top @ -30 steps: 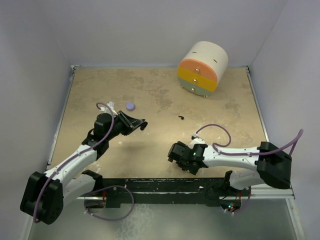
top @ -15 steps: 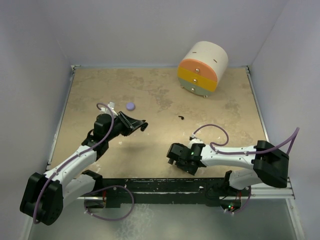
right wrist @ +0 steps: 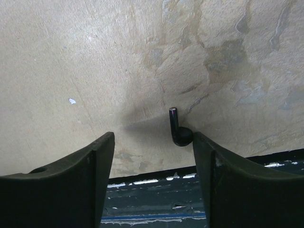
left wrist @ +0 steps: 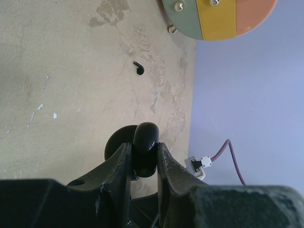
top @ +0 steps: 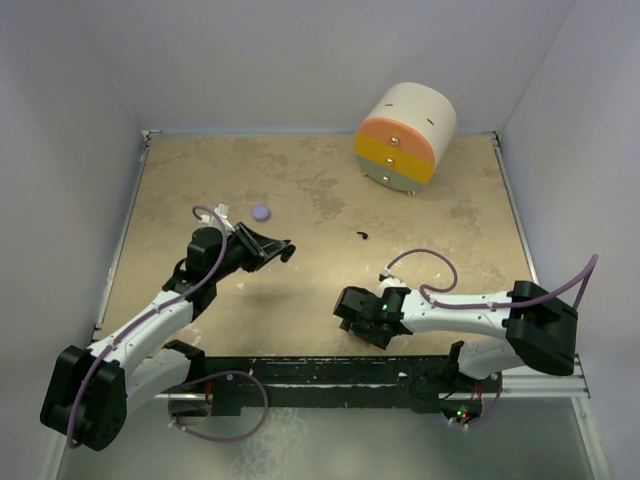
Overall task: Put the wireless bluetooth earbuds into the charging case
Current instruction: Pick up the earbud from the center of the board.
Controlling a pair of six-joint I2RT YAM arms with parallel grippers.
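Tan mottled table point(top: 450, 250), darker stains and a few white flecks. Round drawer unit point(top: 405, 138) at the far right corner, with orange, yellow and green fronts. Black earbud point(top: 360, 236) lies flat on the bare table, near-left of the drawer unit and apart from it. Lilac round puck point(top: 262, 212) sits well to the left of the drawer unit. Second black earbud point(right wrist: 176, 129) lies on the table close to its near edge, far from the drawer unit.

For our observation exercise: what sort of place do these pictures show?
Probably a robot test cell: plain walls box in the tabletop, and two cabled arms are bolted at its near edge.
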